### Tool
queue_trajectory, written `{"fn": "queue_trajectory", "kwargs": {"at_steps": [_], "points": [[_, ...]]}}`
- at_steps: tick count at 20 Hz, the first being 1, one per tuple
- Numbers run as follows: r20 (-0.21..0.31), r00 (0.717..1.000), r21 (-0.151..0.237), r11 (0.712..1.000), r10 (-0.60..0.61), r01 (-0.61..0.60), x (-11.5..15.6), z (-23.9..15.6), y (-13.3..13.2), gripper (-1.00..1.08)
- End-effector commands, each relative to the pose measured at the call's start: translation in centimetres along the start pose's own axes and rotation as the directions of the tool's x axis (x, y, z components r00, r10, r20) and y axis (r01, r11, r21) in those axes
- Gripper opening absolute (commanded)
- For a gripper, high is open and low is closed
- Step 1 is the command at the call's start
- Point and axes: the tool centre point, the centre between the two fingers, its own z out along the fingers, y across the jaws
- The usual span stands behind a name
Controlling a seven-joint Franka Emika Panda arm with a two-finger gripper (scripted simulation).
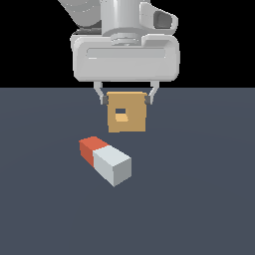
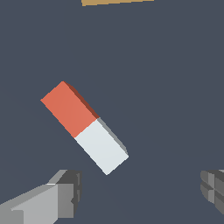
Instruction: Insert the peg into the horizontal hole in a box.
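- Short square-sectioned bar, half red-orange and half pale grey-white, the peg (image 1: 105, 160) (image 2: 84, 127): lying flat on the dark slate-grey worktop (image 1: 199, 199) (image 2: 175, 87); set at a slant, red half pointing away toward the box, white end nearer the exterior camera; touched by nothing
- Flat tan wood-coloured square block, the box (image 1: 134, 124): standing upright beyond the peg, apart from it; only a thin tan edge (image 2: 117, 2) showing in the wrist view
- Small square hole (image 1: 121, 114) through the middle of the box's face; facing the exterior camera; nothing in it
- Grey-white tool (image 1: 126, 97) (image 2: 140, 192): hanging above the worktop with fingers spread wide and nothing held; in the exterior view overlapping the box's top corners, one fingertip (image 1: 103, 98) at each; in the wrist view both fingertips (image 2: 70, 188) clear of the peg, white end lying just ahead of them
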Motion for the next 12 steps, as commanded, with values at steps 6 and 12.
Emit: {"fn": "queue_trajectory", "kwargs": {"at_steps": [6,12], "points": [[-0.001,1.000,0.000,1.000,-0.017,0.017,0.0,0.2,-0.1,1.00],[-0.004,0.997,-0.001,0.997,-0.080,0.080,-0.1,1.1,-0.4,1.00]]}}
